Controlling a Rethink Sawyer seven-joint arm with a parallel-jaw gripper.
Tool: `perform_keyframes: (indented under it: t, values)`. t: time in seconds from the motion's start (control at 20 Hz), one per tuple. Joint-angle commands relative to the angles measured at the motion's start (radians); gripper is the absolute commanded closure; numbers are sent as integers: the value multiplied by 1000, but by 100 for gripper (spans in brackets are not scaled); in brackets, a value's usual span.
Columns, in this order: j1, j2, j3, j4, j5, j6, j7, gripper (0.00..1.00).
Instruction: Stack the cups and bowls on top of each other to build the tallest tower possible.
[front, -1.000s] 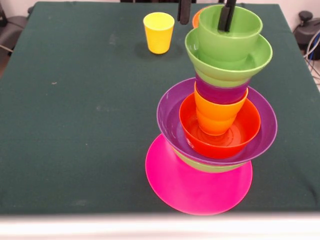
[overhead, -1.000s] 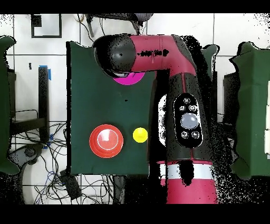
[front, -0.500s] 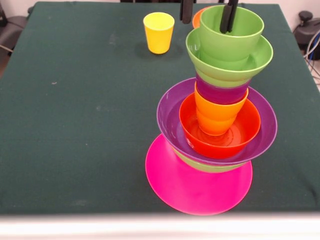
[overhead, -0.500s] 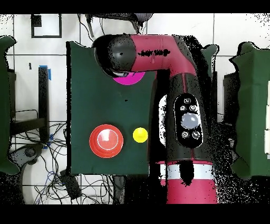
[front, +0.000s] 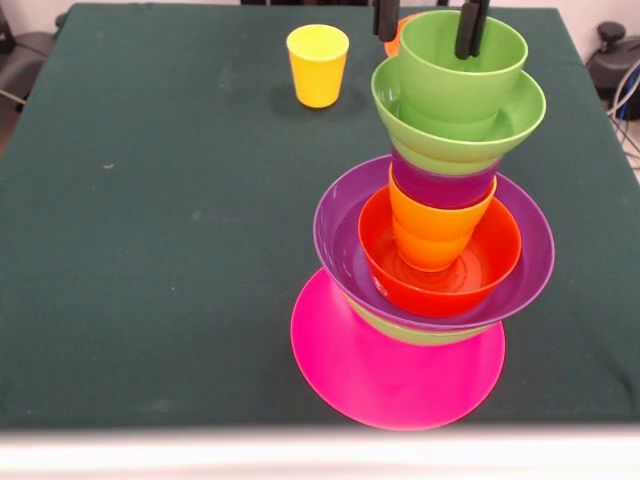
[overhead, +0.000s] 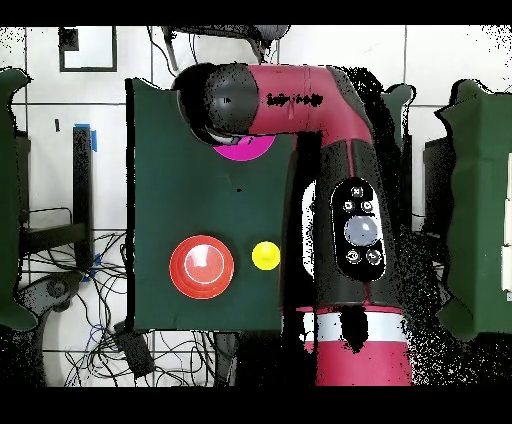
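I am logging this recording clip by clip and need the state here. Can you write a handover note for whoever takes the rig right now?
Gripper: open, empty, one finger inside the light green cup, the other outside it.
Tower, bottom up: pink plate, a green piece, purple bowl, orange-red bowl, orange cup, purple cup, light green bowl, light green cup.
Done: eight pieces stacked.
Left: yellow cup and spare orange-red bowl, both loose on the table.
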Motion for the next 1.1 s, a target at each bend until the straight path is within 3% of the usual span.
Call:
perform_keyframes:
  t: [0.05, 0.35, 1.1]
  values:
    - [5, 31, 14, 110, 29, 21, 29, 0]
    - [5, 29, 13, 82, 50, 49, 10, 0]
    - [-15, -18, 7, 123, 57, 55, -43, 0]
